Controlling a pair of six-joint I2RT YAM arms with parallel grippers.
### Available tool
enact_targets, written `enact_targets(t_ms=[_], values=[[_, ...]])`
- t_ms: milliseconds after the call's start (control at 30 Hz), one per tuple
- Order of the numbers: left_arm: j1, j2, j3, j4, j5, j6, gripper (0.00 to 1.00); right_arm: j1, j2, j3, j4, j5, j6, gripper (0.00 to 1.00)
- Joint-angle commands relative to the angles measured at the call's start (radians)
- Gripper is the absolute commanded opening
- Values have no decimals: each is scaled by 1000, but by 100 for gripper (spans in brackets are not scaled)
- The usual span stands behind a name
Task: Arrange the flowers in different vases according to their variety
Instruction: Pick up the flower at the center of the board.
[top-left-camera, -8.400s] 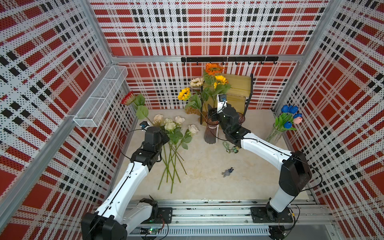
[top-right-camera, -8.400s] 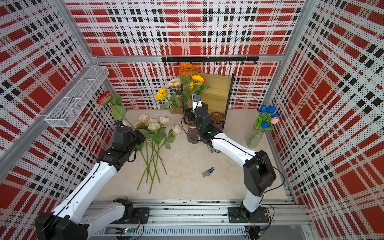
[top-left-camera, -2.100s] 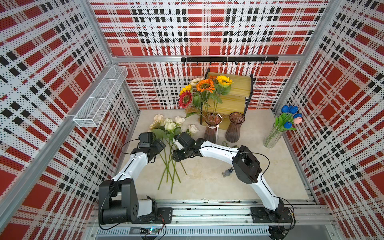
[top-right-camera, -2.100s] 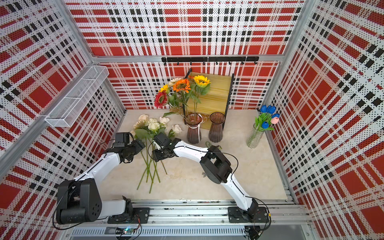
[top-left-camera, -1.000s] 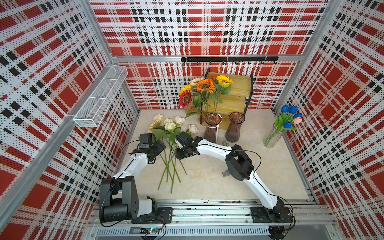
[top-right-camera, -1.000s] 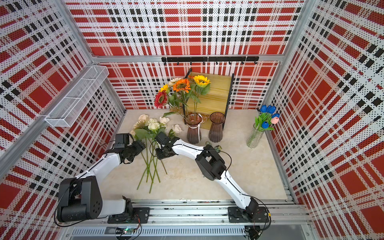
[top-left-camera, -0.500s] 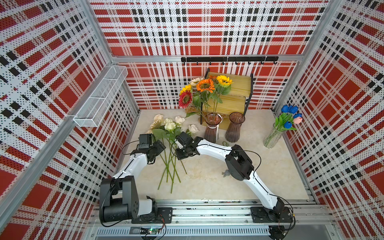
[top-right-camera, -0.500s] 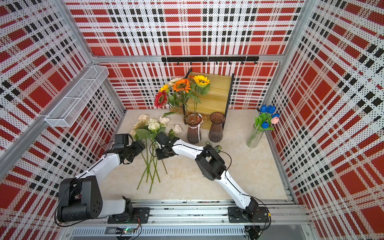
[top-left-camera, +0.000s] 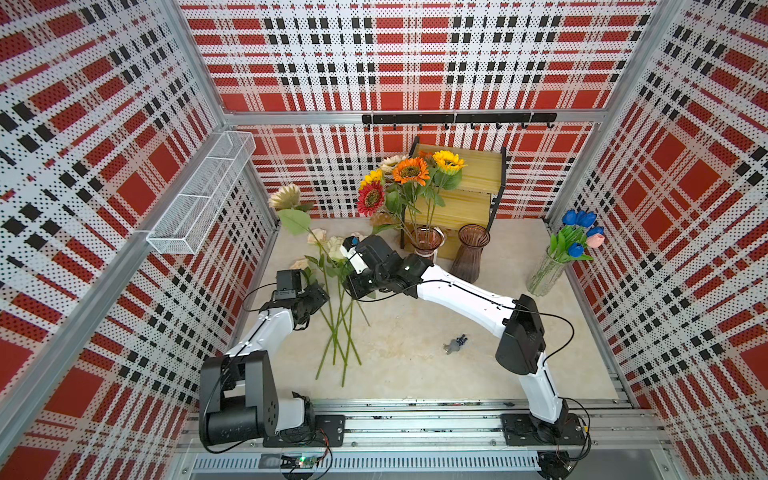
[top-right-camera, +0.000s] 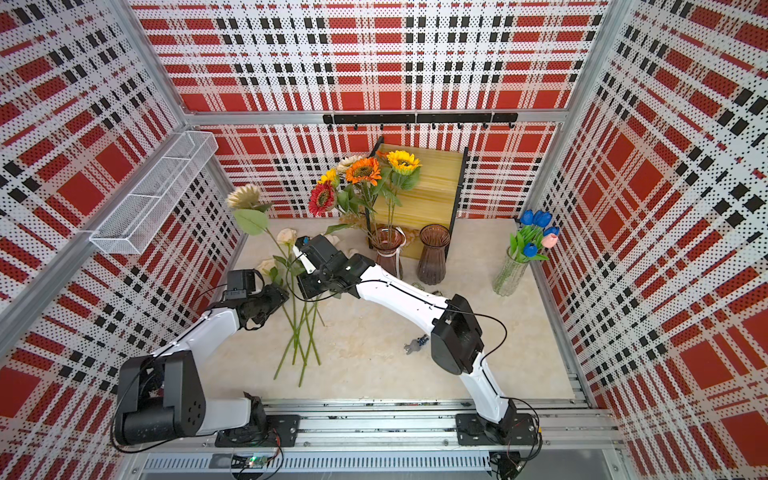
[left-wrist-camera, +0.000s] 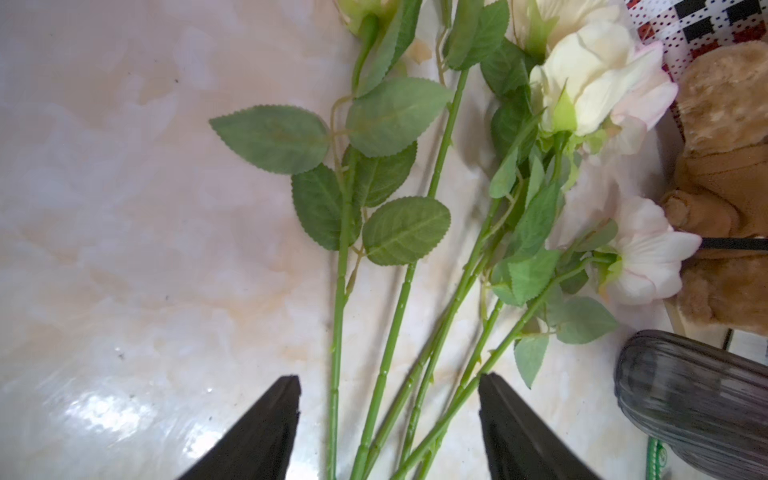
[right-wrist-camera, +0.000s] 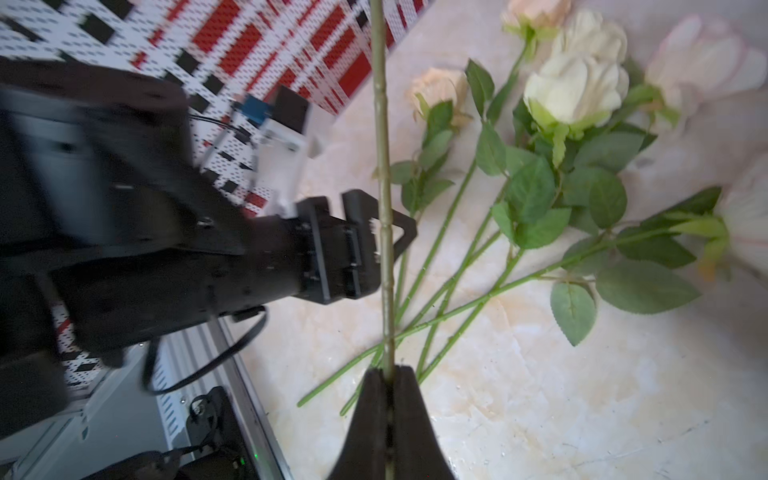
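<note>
My right gripper (right-wrist-camera: 386, 372) (top-left-camera: 350, 293) is shut on the thin stem of a cream sunflower (top-left-camera: 284, 196), held up off the table with its head high by the left wall. Cream and pale pink roses (top-left-camera: 332, 249) (left-wrist-camera: 590, 79) lie in a pile on the table. My left gripper (left-wrist-camera: 388, 380) (top-left-camera: 321, 291) is open low over their stems (left-wrist-camera: 415, 316), with several stems between its jaws. Sunflowers (top-left-camera: 409, 170) stand in the pinkish vase (top-left-camera: 428, 243). The brownish-purple vase (top-left-camera: 471, 253) is empty. Blue tulips and one pink one (top-left-camera: 579, 232) fill the clear cylinder vase (top-left-camera: 544, 274).
A wooden two-tier shelf (top-left-camera: 469, 187) stands at the back behind the two ribbed vases. A white wire basket (top-left-camera: 199, 195) hangs on the left wall. A small dark object (top-left-camera: 455, 344) lies on the table near the right arm. A brown plush thing (left-wrist-camera: 727, 166) sits by the rose heads.
My right gripper has shut on the cream sunflower's stem and lifted it out of the pile, so its head now stands high by the left wall. The left jaws have narrowed slightly.
</note>
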Motion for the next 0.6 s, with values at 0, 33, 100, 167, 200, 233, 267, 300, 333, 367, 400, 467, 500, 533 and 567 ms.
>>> enact_targets(t_ms=[0,33,100,167,200,233,267,300,333,367,400,467,500,533,567], values=[[0,39,-4,46,26,7,68,26,-64,25,-12,45,-44,0],[-4,52,1,51,29,4,66,31,-82,30,-7,54,-46,0],[-17,77,15,58,26,4,63,39,-116,37,0,81,-53,0],[-27,103,31,63,19,6,61,42,-148,42,8,103,-57,0],[-33,121,42,65,20,9,59,42,-166,41,13,116,-59,0],[-38,134,56,65,18,14,58,42,-181,39,16,126,-60,0],[-45,149,70,64,14,17,56,42,-196,38,16,138,-63,0],[-52,160,88,57,12,20,54,42,-210,38,16,148,-66,0],[-60,167,100,53,9,22,53,42,-220,37,15,157,-70,0],[-67,172,113,52,1,20,52,42,-233,36,13,166,-72,0],[-72,180,124,52,-7,21,51,42,-246,26,15,174,-73,0],[-78,211,144,52,-7,23,49,41,-269,14,19,192,-74,0],[-80,229,156,51,-5,27,47,42,-279,9,20,201,-76,0],[-81,247,164,49,-6,30,46,42,-286,8,19,212,-76,0],[-84,266,173,46,-11,35,46,42,-296,5,19,221,-77,0]])
